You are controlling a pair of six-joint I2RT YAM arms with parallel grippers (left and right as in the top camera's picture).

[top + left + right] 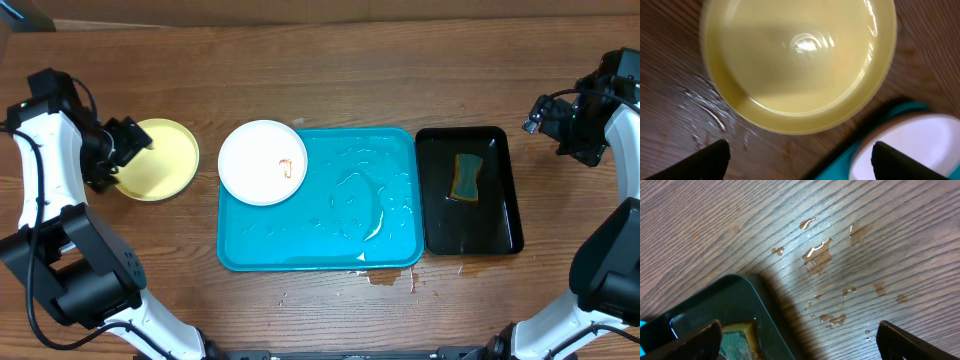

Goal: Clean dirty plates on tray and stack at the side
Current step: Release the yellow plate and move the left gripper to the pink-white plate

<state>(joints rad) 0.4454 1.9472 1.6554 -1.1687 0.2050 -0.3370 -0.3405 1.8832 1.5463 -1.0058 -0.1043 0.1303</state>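
The left arm has smooth white shell links set between bulky black joint housings, with thin black cables looping beside the upper link. The right arm is the same in white and black. The left gripper and right gripper are black, with dark matte fingertips.
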